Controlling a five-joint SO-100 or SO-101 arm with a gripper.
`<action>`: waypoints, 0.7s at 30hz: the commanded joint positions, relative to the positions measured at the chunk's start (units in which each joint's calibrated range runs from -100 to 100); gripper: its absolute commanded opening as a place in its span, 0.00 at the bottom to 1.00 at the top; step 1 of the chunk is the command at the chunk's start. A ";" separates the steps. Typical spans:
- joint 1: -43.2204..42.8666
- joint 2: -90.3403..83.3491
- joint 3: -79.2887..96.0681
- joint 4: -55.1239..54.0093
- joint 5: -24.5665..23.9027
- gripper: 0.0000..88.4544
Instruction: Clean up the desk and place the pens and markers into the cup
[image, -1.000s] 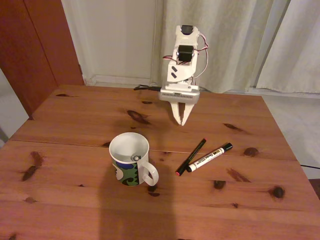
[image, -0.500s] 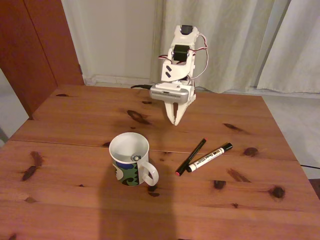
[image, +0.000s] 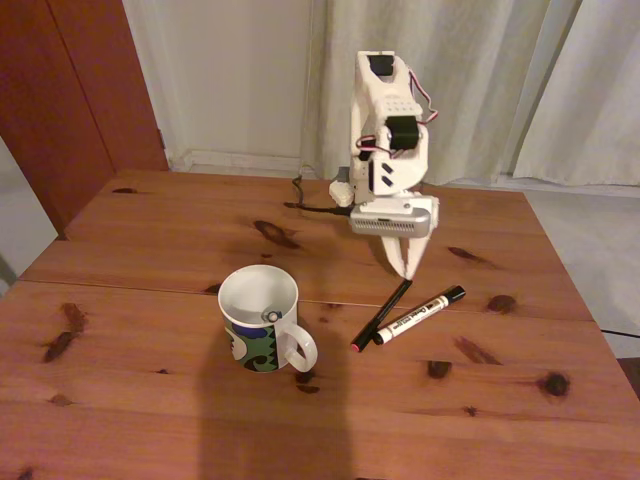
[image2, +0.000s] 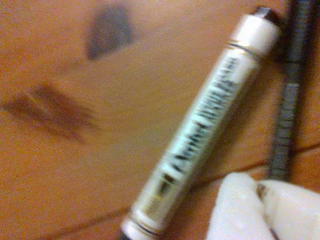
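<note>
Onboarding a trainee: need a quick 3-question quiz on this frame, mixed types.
1. True or false: the black pen lies beside the marker on the desk.
2. The tool hangs over: A) the mug B) the pen's far end C) the desk's left edge?
3. Something small lies inside the mug. Can you identify it?

Key: 1 true; 2 B; 3 no, too small to tell.
</note>
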 joint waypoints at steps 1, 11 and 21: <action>0.15 2.05 -3.32 -3.21 -1.25 0.01; 3.29 7.27 -4.67 -3.21 -1.14 0.01; 2.72 7.35 -4.04 -3.21 -1.14 0.13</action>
